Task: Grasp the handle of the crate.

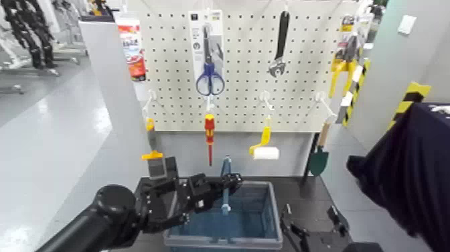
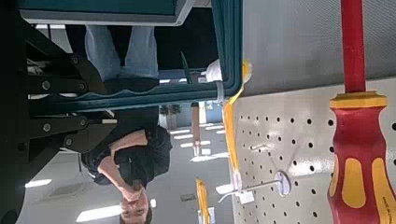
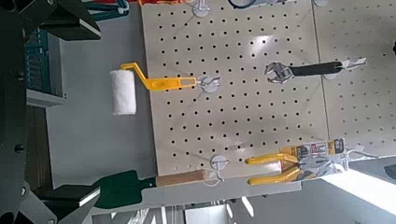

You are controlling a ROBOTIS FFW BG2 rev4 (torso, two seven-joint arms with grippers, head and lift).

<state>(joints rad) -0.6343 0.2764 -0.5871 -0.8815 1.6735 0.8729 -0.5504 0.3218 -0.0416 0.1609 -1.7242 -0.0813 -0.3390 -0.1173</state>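
Note:
The grey-blue crate (image 1: pixel 258 234) stands on the dark table below the pegboard. Its slim blue handle (image 1: pixel 226 191) stands upright across the crate's middle. My left gripper (image 1: pixel 230 179) reaches in from the left and is shut on the handle near its top. In the left wrist view the handle (image 2: pixel 159 91) runs between the black fingers (image 2: pixel 56 70), with the crate's rim (image 2: pixel 112 11) beyond. My right gripper (image 1: pixel 311 228) is open and empty, held above the table just right of the crate. The right wrist view shows a corner of the crate (image 3: pixel 42 56).
The pegboard (image 1: pixel 248 60) behind the crate holds a red-and-yellow screwdriver (image 1: pixel 209 131), blue scissors (image 1: pixel 209 77), a wrench (image 1: pixel 280 47), a paint roller (image 1: pixel 265 149) and a green trowel (image 1: pixel 319 157). A person's dark sleeve (image 1: pixel 408 174) is at the right.

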